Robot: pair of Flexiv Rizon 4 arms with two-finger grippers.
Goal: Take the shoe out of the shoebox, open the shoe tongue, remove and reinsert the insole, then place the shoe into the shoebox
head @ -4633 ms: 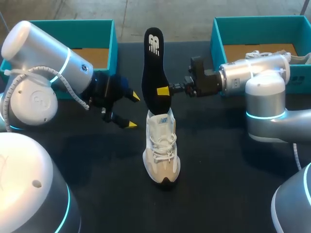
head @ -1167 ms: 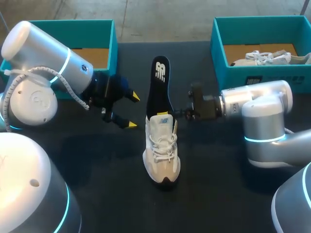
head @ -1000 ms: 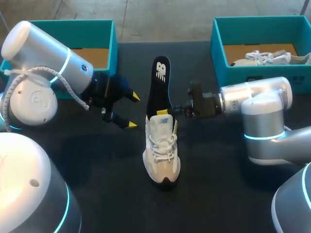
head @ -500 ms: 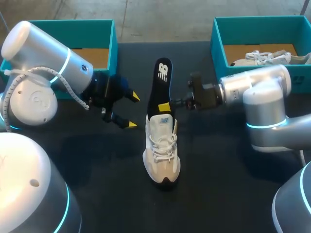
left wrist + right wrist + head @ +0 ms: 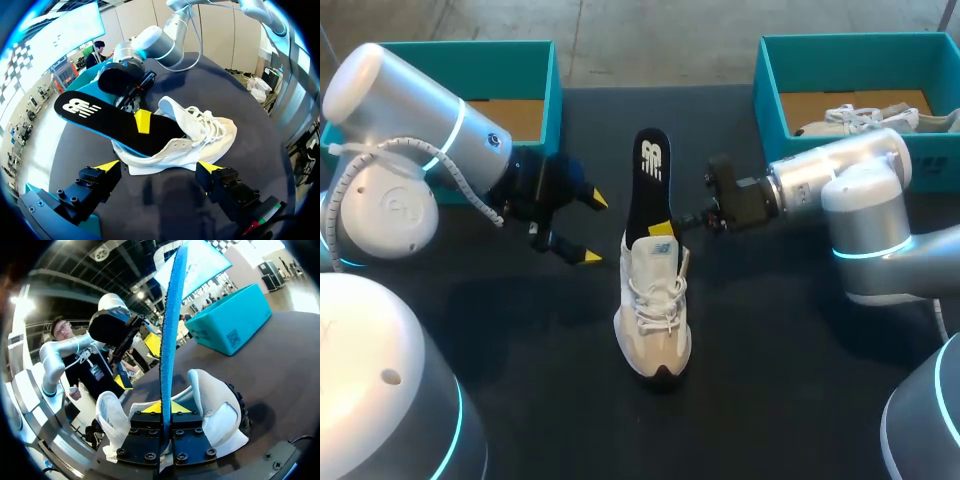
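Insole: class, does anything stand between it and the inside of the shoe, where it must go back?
Nothing visible does. The insole, pinched by the right tool, has its lower end inside the opening of the shoe. The left tool hangs open off to the side, apart from both.

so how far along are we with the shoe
Done: shoe out on the table, tongue open, insole pulled. In hand: right end effector, shut on the insole, has lowered its front into the shoe since seconds ago; left end effector open. Left: seat the insole, box the shoe.
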